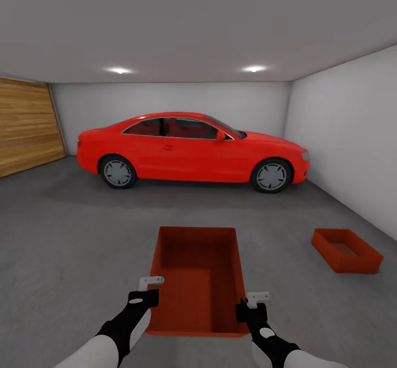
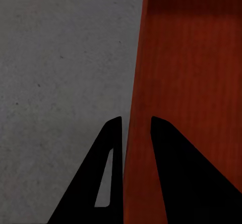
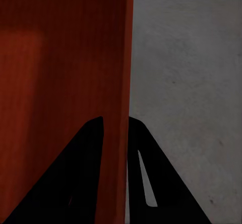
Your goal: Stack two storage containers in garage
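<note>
I hold the carried container (image 1: pixel 199 280) by its side walls, left gripper (image 1: pixel 144 297) and right gripper (image 1: pixel 251 308) each pinching one; the other container (image 1: pixel 346 250) sits on the floor (image 1: pixel 71 247) ahead-right. Uneven lowering could twist it loose.

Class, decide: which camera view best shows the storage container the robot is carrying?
The head view: the held container appears whole, open top and all four walls. Each wrist view gives a close strip of one side wall between black fingers.

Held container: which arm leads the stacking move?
Right. The floor container lies on that side. Right tool and left tool each clamp a wall of the held container.
</note>
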Controlling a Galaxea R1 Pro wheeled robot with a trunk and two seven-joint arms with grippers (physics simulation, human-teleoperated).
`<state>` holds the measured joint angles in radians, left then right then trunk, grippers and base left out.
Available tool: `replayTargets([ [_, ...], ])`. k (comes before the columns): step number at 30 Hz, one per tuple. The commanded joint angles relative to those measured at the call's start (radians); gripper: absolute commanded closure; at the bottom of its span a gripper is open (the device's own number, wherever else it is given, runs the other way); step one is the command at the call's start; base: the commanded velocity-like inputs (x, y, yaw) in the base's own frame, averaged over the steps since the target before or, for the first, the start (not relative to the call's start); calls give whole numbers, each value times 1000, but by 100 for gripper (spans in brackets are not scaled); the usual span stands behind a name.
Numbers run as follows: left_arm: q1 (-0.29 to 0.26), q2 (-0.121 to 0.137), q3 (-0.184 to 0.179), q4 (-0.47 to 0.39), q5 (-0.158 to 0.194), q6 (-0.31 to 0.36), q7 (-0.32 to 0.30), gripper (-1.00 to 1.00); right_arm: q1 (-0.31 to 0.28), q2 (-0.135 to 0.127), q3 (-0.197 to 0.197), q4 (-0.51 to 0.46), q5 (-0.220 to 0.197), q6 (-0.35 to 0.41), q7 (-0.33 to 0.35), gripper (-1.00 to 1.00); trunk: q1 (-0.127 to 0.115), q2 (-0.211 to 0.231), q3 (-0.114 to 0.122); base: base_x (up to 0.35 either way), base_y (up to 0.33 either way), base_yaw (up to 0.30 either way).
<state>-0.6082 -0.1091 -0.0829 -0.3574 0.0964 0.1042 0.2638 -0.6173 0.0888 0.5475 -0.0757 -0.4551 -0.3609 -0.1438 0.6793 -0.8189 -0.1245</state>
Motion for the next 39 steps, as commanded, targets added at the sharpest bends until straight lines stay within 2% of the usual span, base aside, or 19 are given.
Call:
replayTargets([
  [1,-1,0,3,-5,-6,6,12,100,-1,0,-18,4,-25,-6,-9,100,1,-1,-2,320,0,0],
  [17,-1,0,3,-4,-6,6,12,100,-1,0,-18,4,-25,-7,-8,100,1,-1,-1,320,0,-8],
  [39,-1,0,3,-4,-6,6,12,100,-1,0,-18,4,-25,-7,-9,100,1,-1,-1,320,0,-263],
])
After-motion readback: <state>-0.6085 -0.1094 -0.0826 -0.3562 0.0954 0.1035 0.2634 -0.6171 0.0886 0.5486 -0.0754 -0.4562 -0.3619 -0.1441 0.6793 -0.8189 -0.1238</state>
